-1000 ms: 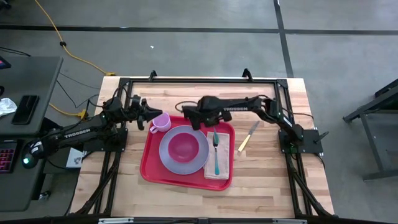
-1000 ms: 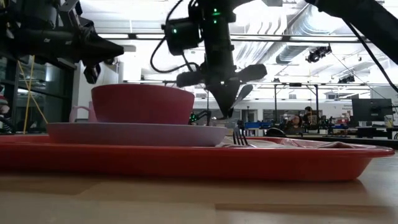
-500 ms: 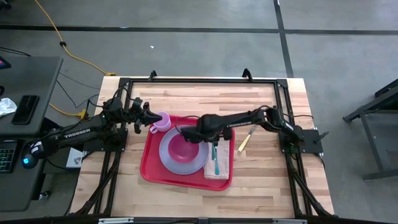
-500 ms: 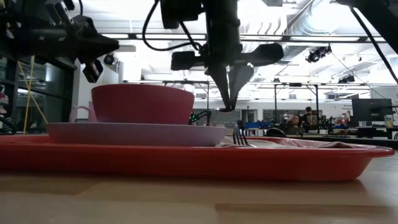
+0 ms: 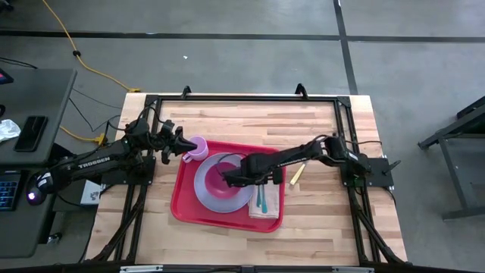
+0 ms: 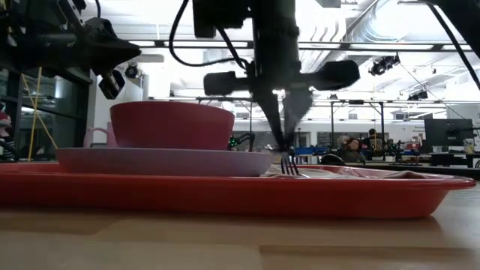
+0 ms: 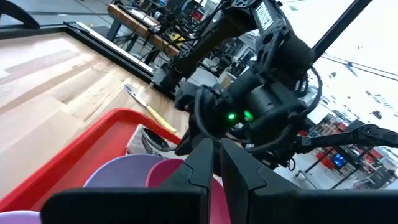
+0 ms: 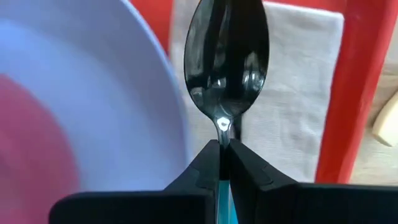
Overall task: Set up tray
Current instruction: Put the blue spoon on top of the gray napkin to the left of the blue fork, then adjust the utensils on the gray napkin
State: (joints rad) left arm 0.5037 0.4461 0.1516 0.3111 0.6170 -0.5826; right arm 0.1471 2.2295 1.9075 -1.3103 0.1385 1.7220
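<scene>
Tray (image 5: 184, 199) sits mid-surface, red, long side running across; on it a lavender plate (image 5: 203, 191) with a pink bowl (image 5: 221, 180) in it, a beige napkin (image 5: 267, 206) along the tray's right side, a teal-handled fork (image 5: 264, 202) on the napkin. Pink cup (image 5: 197, 147) is at the tray's far-left corner, whether on the rim or just inside I cannot tell. Right gripper (image 8: 221, 146) is closed on a spoon (image 8: 227, 53) by the neck, the spoon's bowl hanging over the napkin just beside the plate edge; in the low view it is low, near the fork tines (image 6: 289, 165). Left gripper (image 5: 180, 144) is next to the cup, fingers close together, maybe pinching the cup wall, but I can't confirm a hold. A knife (image 5: 296, 174) with a yellow handle lies on the bare wood surface (image 5: 318, 227) just right of the tray, apart from it. Judgement: mostly set; spoon placement is in hand, knife still to bring onto the tray, cup perhaps to be settled. Room: the spoon slot is tight, between plate rim and fork, with the tray's raised edge just beyond the napkin; a drop too far left lands on the plate. Open wood all around the tray inside the black frame (image 5: 242, 98), plenty of room front and back.
</scene>
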